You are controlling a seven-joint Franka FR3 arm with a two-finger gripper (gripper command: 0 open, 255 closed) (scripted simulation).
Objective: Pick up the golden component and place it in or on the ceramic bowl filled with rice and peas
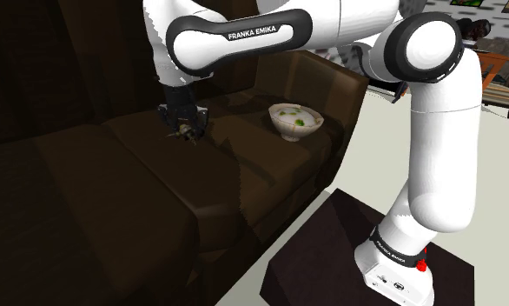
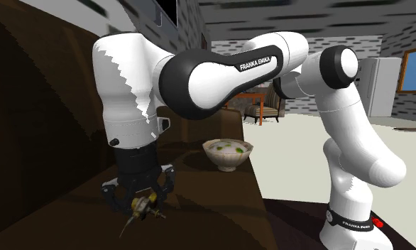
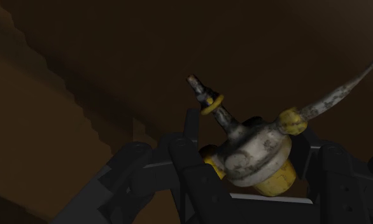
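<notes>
Spanning the shoulder view's left, a dark brown sofa (image 1: 88,200) lies under the white arm (image 1: 431,148), with the pale bowl (image 1: 294,122) of rice and peas on it to the right of the black gripper (image 1: 185,130), whose jaws clasp the yellow-and-grey part (image 3: 258,153) close to the seat.

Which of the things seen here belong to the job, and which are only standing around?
For the job:
gripper, clasping the yellow and grey part
white bowl of rice and peas

Just there:
dark sofa under them
armchair
fridge
</notes>
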